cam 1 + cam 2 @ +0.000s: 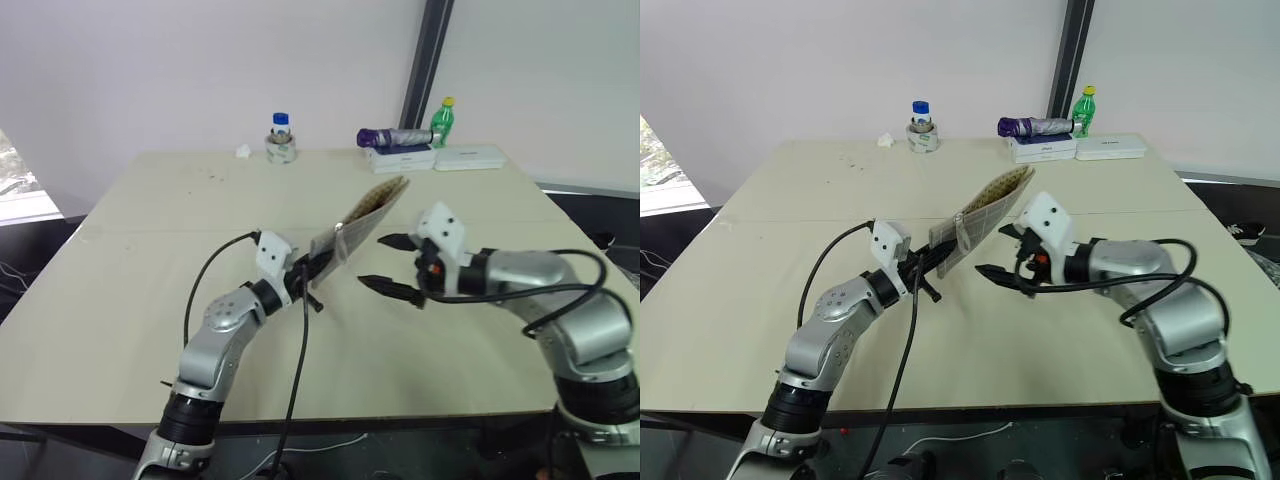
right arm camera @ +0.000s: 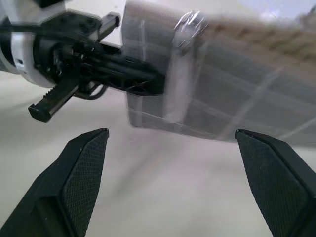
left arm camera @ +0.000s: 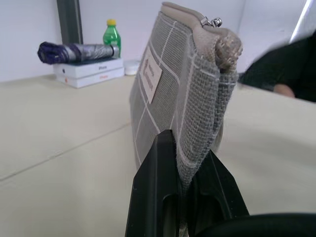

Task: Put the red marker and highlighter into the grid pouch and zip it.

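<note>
Left gripper (image 1: 312, 272) is clamped on one end of the pouch (image 1: 365, 215), holding it up off the tabletop (image 1: 120, 260) around the middle of the frame. The pouch sticks out from the gripper tilted up toward the upper right, w/ its far end highest. In the left wrist view both fingers (image 3: 158, 192) pinch the fabric edge right at the bottom, and the pouch stands on edge above them, white label (image 3: 152, 74) on the side facing left, zipper pull at the top.

Right gripper (image 1: 395, 265) is spread wide, nothing in it, sitting just right of the pouch and pointing at it from center right. Not touching, there's a gap btw its tips and the fabric. In the right wrist view the pouch hangs across the top of the frame, past the two open fingertips (image 2: 84, 163).

Far edge of the tabletop, top of frame: small jar w/ blue lid (image 1: 281, 138), green bottle (image 1: 443, 120), folded umbrella (image 1: 395, 137) on white boxes (image 1: 435, 158).
</note>
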Robot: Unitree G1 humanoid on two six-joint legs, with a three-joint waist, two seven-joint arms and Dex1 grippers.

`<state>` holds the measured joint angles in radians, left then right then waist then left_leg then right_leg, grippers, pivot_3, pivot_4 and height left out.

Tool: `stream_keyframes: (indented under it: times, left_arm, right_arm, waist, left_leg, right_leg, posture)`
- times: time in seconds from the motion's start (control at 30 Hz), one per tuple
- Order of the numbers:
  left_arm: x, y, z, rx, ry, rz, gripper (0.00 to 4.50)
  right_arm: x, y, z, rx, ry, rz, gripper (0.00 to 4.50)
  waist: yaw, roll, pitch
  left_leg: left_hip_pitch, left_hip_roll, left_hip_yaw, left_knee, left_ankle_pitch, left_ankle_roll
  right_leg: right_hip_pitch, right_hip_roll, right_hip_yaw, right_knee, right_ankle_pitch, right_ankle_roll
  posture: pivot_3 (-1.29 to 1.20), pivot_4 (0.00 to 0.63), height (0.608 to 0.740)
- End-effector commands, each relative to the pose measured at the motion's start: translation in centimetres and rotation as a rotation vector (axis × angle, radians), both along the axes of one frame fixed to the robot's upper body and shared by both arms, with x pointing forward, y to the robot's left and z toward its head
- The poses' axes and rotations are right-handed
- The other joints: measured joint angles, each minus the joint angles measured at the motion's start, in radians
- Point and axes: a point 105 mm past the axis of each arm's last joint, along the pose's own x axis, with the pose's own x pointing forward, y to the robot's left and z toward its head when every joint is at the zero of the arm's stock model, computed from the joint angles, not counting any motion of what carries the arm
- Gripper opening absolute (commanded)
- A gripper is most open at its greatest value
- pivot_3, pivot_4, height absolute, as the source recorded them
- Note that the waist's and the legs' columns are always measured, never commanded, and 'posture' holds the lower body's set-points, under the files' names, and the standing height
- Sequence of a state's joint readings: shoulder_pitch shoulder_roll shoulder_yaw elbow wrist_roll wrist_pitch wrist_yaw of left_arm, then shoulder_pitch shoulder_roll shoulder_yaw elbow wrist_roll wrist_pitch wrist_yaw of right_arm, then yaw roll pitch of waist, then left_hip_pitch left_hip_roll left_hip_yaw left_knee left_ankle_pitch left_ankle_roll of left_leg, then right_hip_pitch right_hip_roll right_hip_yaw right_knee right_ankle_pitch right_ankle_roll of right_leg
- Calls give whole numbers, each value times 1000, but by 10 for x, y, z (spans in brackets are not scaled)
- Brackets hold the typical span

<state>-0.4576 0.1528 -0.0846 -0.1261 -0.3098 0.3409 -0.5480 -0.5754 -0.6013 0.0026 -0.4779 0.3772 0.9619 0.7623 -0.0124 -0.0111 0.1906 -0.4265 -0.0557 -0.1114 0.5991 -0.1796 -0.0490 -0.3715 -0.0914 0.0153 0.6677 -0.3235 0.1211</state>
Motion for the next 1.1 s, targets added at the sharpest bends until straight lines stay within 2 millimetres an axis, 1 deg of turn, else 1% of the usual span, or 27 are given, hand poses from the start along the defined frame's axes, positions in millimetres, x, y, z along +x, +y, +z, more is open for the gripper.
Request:
stream_keyframes:
  times: [0.03, 0.13, 0.27, 0.3, 0.37, 0.4, 0.43, 0.53, 0.6, 0.7, 0.77, 0.87, 0.93, 1.0, 1.1]
  left_arm:
    - [-1, -3, 15, -28, -46, -13, 0]
    - [-2, -5, 15, -23, -49, -24, 0]
    - [-5, -7, 13, -6, -56, -40, 0]
    - [-5, -8, 13, -5, -56, -41, 0]
    - [-6, -8, 12, -3, -55, -43, 0]
    - [-6, -9, 11, 1, -56, -45, 0]
    - [-7, -9, 10, 7, -57, -46, 0]
    - [-8, -9, 9, 12, -58, -46, 0]
    - [-8, -8, 7, 13, -55, -43, 0]
    - [-7, -5, 4, 23, -52, -33, 0]
    - [-6, -1, 0, 65, -71, -15, 0]
    - [-2, 10, -9, 134, -88, 28, 0]
    - [-1, 18, -13, 154, -89, 47, 0]
    - [-1, 24, -17, 187, -96, 54, 0]
    - [-2, 31, -21, 210, -99, 58, 0]
  right_arm:
    - [7, 4, 7, 47, -32, -60, 4250]
    - [17, 4, 6, 75, -41, -111, 4250]
    - [22, 6, 5, 94, -42, -127, 4250]
    - [23, 7, 4, 104, -38, -130, 4015]
    - [24, 8, 4, 116, -36, -130, 3419]
    - [24, 9, 4, 121, -33, -128, 2857]
    - [24, 9, 4, 123, -33, -125, 2516]
    - [21, 12, 5, 133, -33, -109, 867]
    - [18, 13, 6, 139, -32, -95, 26]
    - [17, 10, 7, 134, -36, -95, 26]
    - [19, 1, 11, 120, -56, -123, 26]
    - [25, -23, 20, 65, -116, -192, 26]
    - [30, -42, 27, 34, -136, -244, 26]
    - [34, -61, 29, -16, -153, -297, 26]
    - [43, -83, 32, -58, -183, -381, 26]
  waist:
    - [0, 0, 0]
    - [0, 0, 0]
    - [-1, 0, 0]
    - [-1, 0, 0]
    - [-2, 0, 0]
    - [-1, 0, 0]
    - [-2, 0, 0]
    - [-2, 0, 0]
    - [-2, 0, 0]
    - [-2, 0, 0]
    - [-1, 0, 0]
    - [0, 0, 0]
    - [1, 0, 0]
    - [0, 0, 0]
    - [0, 0, 0]
  left_leg:
    - [0, 0, 0, 0, 0, 0]
    - [0, 0, 0, 0, 0, 0]
    - [0, 0, 0, 0, 0, 0]
    - [0, 0, 0, 0, 0, 0]
    - [0, 0, 0, 0, 0, 0]
    - [0, 0, 0, 0, 0, 0]
    - [0, 0, 0, 0, 0, 0]
    - [0, 0, 0, 0, 0, 0]
    - [0, 0, 0, -1, 0, 0]
    - [0, 0, 0, -1, 0, 0]
    - [0, 0, 0, -1, 0, 0]
    - [0, 0, 0, -1, 0, 0]
    - [0, 0, 0, -1, 0, 0]
    - [0, 0, 1, -1, 0, 0]
    - [0, 0, 1, -1, 0, 0]
  right_leg:
    - [0, 0, 0, 0, 0, 0]
    - [0, 0, 0, 0, 0, 0]
    - [0, 1, 0, 0, 0, 0]
    - [0, 1, 0, 0, 0, 0]
    - [0, 1, 0, 0, 0, 0]
    - [0, 1, 0, 0, 0, 0]
    - [0, 1, 0, 0, 0, 0]
    - [0, 1, 0, 0, 0, 0]
    - [0, 1, 0, 0, 0, 0]
    - [-1, 1, 0, 0, 0, 0]
    - [-1, 1, 0, 0, 0, 0]
    - [-1, 1, 1, 0, 0, 0]
    - [0, 1, 0, 0, 0, 0]
    - [0, 1, 0, 0, 0, 0]
    - [-1, 1, 0, 0, 0, 0]
  posture:
    - [0, 150, 740]
    - [0, 150, 740]
    - [0, 150, 740]
    - [0, 150, 740]
    - [0, 150, 740]
    - [0, 150, 740]
    - [0, 150, 740]
    - [0, 150, 740]
    - [0, 150, 740]
    - [0, 150, 740]
    - [0, 150, 740]
    - [0, 150, 740]
    - [0, 150, 740]
    - [0, 150, 740]
    - [0, 150, 740]
